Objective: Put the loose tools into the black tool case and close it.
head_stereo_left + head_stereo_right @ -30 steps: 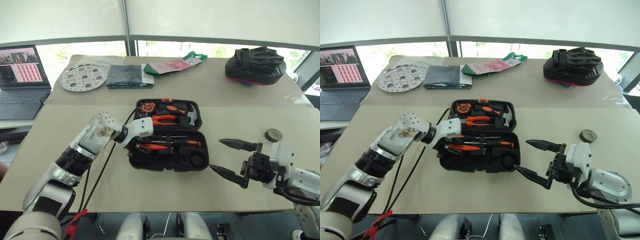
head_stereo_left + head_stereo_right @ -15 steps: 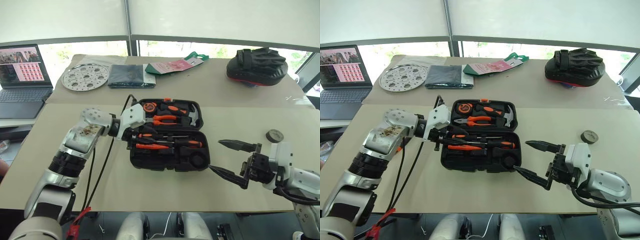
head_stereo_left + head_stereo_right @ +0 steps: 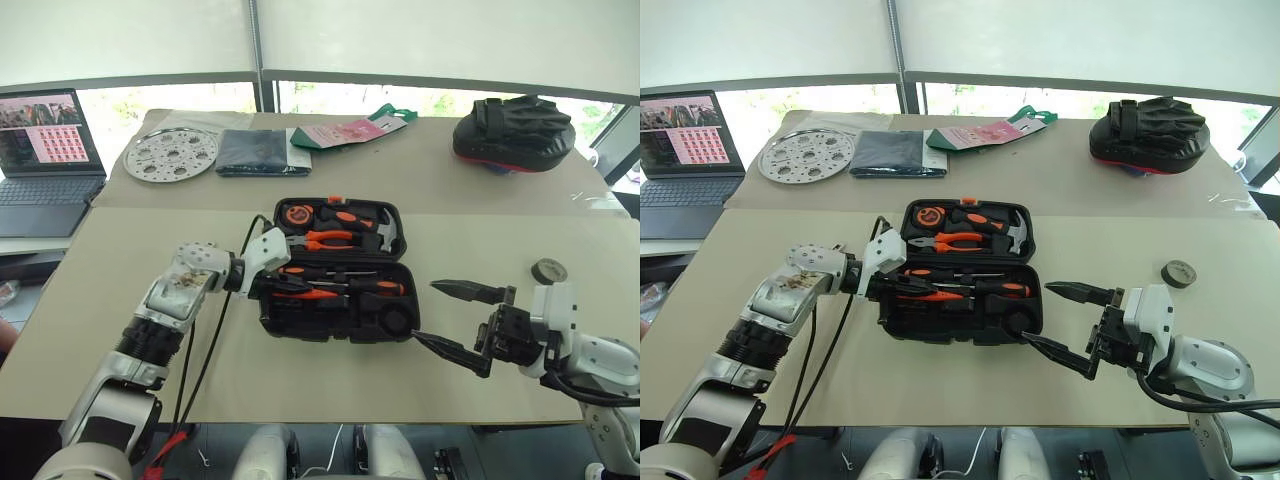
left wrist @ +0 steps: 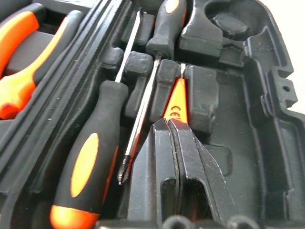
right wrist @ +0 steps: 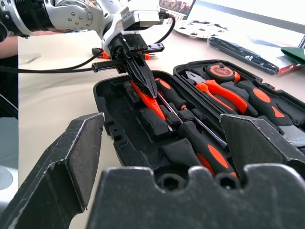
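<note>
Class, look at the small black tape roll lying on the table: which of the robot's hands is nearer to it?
The right hand. It hangs open just in front of the small black tape roll, apart from it. The left hand is shut over the black tool case, far across from the roll.

The left hand (image 4: 174, 143) hides most of what seems the small orange utility knife (image 4: 175, 102).

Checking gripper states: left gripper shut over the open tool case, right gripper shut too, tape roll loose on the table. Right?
Not quite: the right gripper is open, fingers spread wide in the left eye view. The left gripper is shut over the open tool case; the tape roll lies loose.
</note>
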`<state>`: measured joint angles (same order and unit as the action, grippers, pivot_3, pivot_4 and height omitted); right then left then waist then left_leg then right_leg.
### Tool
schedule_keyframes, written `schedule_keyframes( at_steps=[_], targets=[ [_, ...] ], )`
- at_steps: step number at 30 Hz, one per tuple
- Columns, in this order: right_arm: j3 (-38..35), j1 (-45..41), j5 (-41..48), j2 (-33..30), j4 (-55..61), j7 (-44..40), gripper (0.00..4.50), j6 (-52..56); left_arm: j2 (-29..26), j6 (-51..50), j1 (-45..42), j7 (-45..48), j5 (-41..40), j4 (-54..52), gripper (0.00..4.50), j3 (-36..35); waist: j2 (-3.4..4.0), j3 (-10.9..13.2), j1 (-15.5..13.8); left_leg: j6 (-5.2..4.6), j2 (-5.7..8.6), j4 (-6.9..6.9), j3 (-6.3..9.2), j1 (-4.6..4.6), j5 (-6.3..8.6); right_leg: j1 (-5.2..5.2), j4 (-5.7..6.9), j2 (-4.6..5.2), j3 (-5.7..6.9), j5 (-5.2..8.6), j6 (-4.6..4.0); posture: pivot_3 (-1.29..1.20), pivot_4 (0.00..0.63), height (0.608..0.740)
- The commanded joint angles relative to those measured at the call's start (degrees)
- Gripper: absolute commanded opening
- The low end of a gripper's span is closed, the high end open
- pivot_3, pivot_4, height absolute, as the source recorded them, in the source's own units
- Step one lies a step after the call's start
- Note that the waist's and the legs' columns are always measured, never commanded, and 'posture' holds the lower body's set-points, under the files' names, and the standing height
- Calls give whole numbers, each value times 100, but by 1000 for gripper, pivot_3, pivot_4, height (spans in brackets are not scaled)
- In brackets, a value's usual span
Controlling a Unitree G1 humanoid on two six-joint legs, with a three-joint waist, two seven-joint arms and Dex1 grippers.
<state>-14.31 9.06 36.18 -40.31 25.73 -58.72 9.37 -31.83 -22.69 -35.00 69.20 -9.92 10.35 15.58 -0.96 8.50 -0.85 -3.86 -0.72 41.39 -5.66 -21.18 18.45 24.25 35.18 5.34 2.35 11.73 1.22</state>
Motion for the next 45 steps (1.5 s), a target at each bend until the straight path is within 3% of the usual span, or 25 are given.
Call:
schedule_keyframes(
  at_steps=[1,7,12,16,19,20,22,26,29,31,33,37,42,45],
  targets=[
    [-71,-82,42,26,44,6,4500,-53,34,-163,228,-94,140,-13,53,201,1,-1,0,0,-1,0,1,1,0,-1,0,0,0,0,0,0,150,740],
    [-20,-127,17,74,31,13,4500,-74,-93,-191,583,-188,143,-263,53,158,7,-19,11,-1,-1,-2,0,8,0,-7,1,1,-1,0,0,0,150,740],
    [-58,-251,-16,178,-117,-36,4500,-280,180,569,1170,-877,-526,-652,53,-1188,13,-32,43,0,-5,-7,0,12,0,-5,2,2,-4,0,-1,0,150,740],
    [-210,-196,315,153,-187,-271,4500,-176,34,780,2314,-948,-1388,-1616,960,-2524,12,-31,65,5,-10,-12,1,8,-2,7,8,10,-5,0,-3,0,150,740],
    [-163,-162,243,187,-253,-445,4500,-342,-151,953,3326,-1067,-1615,-1957,2199,-3434,12,-32,72,7,-11,-23,5,9,-3,9,2,30,-2,0,-4,0,150,740],
    [-115,-163,218,234,-253,-471,4500,-387,-107,1041,3724,-1199,-1731,-2040,2426,-3882,13,-32,67,7,-11,-28,4,11,-2,8,-1,32,-2,1,-5,0,150,740],
    [57,-213,69,433,-299,-506,4500,-638,150,1291,4758,-1452,-1953,-2237,3189,-4945,12,-32,85,7,-10,-40,4,14,-2,9,-3,76,2,1,-5,0,150,740],
    [311,-256,-82,900,-371,-497,4500,-1066,808,1489,6386,-1859,-2206,-2613,4484,-6031,7,-32,137,4,-10,-49,11,15,9,4,-17,101,4,3,-7,0,150,740],
    [471,-224,-121,1155,-369,-491,4500,-1252,1090,1626,7073,-2017,-2284,-2325,4484,-6499,-1,-36,33,-5,-6,-45,11,17,17,2,-18,110,15,3,-8,0,150,740],
    [489,-210,124,1159,-317,-469,4500,-1012,1146,1664,7199,-2123,-2386,-2238,4484,-6615,-1,-35,-41,-41,-4,-42,15,20,38,8,-21,110,37,12,-23,0,150,740],
    [474,-273,204,1154,-291,-424,4500,-933,1088,1563,7157,-2211,-2496,-2318,4484,-6580,-1,-35,-123,-10,-2,-39,16,26,61,7,-22,114,55,26,-46,0,150,740],
    [509,-443,145,1114,-208,-308,4500,-899,632,1072,6581,-2381,-2783,-2654,4484,-6196,-7,-39,-141,-11,-2,-32,15,27,52,2,-15,96,60,24,-49,0,150,740],
    [452,-588,88,1014,-114,-107,4500,-827,-498,-108,5185,-2739,-2799,-2447,4484,-5361,-17,-46,-112,-21,2,-34,15,30,14,-10,4,64,59,1,-23,0,150,740],
    [524,-647,76,984,-14,44,4500,-732,-1306,-1061,3957,-2923,-2344,-1652,4484,-4372,-18,-47,-42,17,4,-43,9,31,-8,-11,7,52,51,-2,-25,0,150,740]
  ],
)
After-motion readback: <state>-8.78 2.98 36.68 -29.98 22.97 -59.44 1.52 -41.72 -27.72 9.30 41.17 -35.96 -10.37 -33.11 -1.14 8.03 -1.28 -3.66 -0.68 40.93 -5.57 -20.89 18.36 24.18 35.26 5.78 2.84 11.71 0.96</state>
